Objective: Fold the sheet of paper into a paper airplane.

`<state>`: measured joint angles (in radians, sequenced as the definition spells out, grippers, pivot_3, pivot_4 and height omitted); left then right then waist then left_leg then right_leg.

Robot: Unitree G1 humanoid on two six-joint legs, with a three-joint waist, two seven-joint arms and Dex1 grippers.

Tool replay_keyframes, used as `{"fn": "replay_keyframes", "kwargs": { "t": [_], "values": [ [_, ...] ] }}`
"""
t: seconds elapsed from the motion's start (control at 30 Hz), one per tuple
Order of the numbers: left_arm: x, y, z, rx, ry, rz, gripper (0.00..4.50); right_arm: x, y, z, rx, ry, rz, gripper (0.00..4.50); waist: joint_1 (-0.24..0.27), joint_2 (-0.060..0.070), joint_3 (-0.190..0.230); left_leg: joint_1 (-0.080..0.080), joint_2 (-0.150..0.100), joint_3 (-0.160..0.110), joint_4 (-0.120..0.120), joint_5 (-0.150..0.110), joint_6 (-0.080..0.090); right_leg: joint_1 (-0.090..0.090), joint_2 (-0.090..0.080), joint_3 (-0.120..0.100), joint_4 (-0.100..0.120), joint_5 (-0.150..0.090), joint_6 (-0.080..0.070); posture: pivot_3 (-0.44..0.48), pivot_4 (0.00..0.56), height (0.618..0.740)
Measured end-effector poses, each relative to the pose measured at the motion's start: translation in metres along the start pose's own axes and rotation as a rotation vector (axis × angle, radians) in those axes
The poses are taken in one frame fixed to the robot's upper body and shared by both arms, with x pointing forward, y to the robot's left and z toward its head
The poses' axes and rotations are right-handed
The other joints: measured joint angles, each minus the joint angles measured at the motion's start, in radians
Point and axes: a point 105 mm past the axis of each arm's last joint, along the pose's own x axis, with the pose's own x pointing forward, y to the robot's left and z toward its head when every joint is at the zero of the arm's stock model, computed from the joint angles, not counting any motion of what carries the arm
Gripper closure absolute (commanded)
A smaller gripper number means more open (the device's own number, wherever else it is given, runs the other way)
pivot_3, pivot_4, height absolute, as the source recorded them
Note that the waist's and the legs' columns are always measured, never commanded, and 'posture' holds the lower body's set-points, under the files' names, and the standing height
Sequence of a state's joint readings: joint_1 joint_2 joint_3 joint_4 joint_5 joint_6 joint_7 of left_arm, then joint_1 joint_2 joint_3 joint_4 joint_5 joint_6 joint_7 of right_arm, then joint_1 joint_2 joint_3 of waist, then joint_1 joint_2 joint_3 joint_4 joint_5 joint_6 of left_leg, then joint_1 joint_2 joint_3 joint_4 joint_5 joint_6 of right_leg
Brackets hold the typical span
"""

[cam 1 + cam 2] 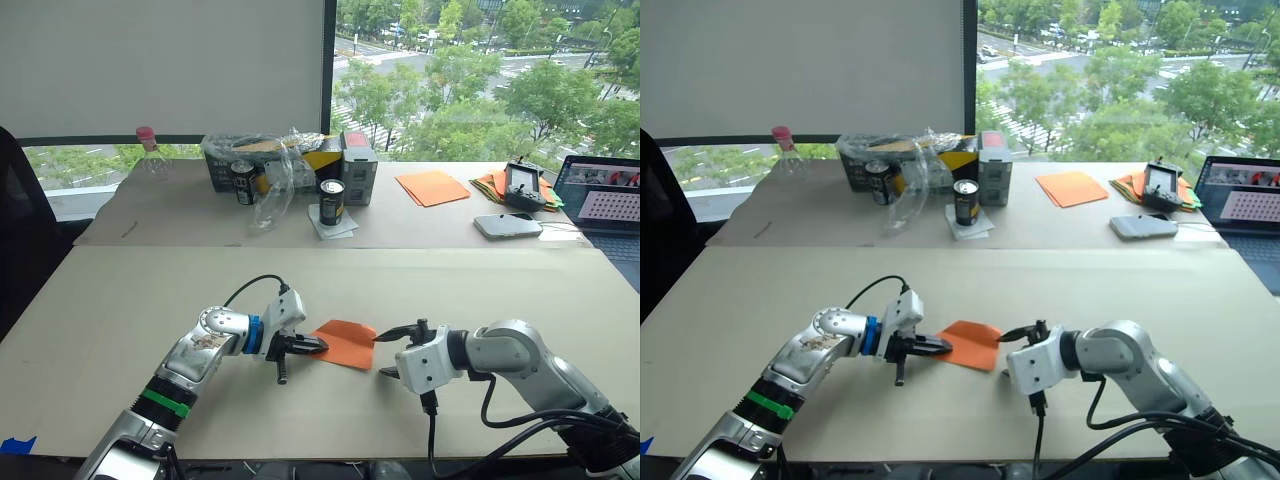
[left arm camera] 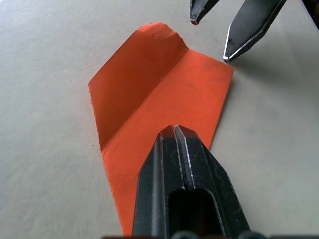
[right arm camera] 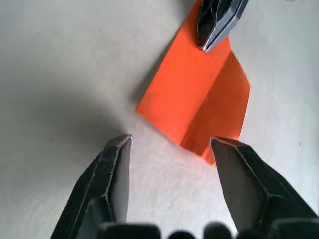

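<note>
Right gripper (image 3: 169, 144) spread before the paper airplane (image 3: 197, 102)

The left gripper (image 2: 174, 130) lies over the near end of the orange sheet of paper (image 2: 164, 94), so the paper's point under the black fingers is hidden, and in the left wrist view the picture's lower edge cuts that end off. Whether the shut tips pinch the paper or only press on it cannot be told. The laptop (image 1: 603, 200) at the far right is cut by the frame (its screen too small to read). The labels on the two dark cans (image 1: 332, 201) are too small to read.
</note>
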<state>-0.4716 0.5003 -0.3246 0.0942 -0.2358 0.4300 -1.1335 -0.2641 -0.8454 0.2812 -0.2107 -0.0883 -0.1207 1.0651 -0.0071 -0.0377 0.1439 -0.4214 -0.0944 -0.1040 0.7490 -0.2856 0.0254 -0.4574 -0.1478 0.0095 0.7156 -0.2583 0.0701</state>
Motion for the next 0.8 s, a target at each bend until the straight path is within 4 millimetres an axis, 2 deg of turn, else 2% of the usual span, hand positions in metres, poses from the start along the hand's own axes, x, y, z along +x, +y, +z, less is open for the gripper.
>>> {"fn": "replay_keyframes", "kwargs": {
  "t": [0.1,0.17,0.27,0.37,0.57,0.8],
  "values": [
    [-0.001,0.001,0.0,-0.003,0.001,0.003,4.5,-0.01,-0.013,-0.006,0.356,-0.078,-0.063,1.87,-0.001,0.001,0.0,0.0,0.0,0.0,0.0,0.0,0.0,0.0,-0.001,0.001,0.0,0.0,0.0,0.0,0.15,0.67],
    [-0.001,0.001,0.0,-0.003,0.001,0.003,4.5,-0.014,-0.023,-0.007,0.495,-0.119,-0.114,1.87,-0.001,0.001,0.0,0.0,0.0,-0.001,0.0,0.0,0.0,-0.001,0.0,0.001,0.0,0.0,0.0,0.0,0.15,0.67],
    [-0.001,0.0,0.0,-0.004,-0.001,0.001,4.5,-0.01,-0.035,-0.01,0.694,-0.156,-0.185,1.87,0.0,0.001,0.0,-0.001,0.0,-0.001,-0.001,0.0,0.0,-0.001,-0.001,0.0,0.0,0.0,0.0,0.0,0.15,0.67],
    [-0.001,0.0,0.0,-0.006,-0.003,0.001,4.5,0.002,-0.033,-0.007,0.937,-0.234,-0.184,1.87,0.001,0.001,0.0,-0.001,0.0,-0.001,-0.001,0.0,0.0,-0.002,-0.001,0.0,-0.001,0.0,0.0,0.0,0.15,0.67],
    [-0.003,0.0,-0.001,-0.011,-0.005,0.011,4.5,0.01,-0.027,-0.012,1.063,-0.224,-0.158,1.87,-0.001,0.002,0.001,-0.001,0.0,-0.001,-0.001,0.0,0.0,-0.002,-0.001,0.0,-0.001,0.0,0.0,0.0,0.15,0.67],
    [-0.004,-0.001,-0.001,-0.012,-0.004,0.018,4.5,0.014,-0.022,-0.019,1.132,-0.204,-0.149,1.87,-0.005,0.002,0.001,-0.001,0.0,-0.001,-0.001,0.0,0.0,-0.002,-0.001,0.0,-0.001,0.0,0.0,0.0,0.15,0.67]
  ]
}}
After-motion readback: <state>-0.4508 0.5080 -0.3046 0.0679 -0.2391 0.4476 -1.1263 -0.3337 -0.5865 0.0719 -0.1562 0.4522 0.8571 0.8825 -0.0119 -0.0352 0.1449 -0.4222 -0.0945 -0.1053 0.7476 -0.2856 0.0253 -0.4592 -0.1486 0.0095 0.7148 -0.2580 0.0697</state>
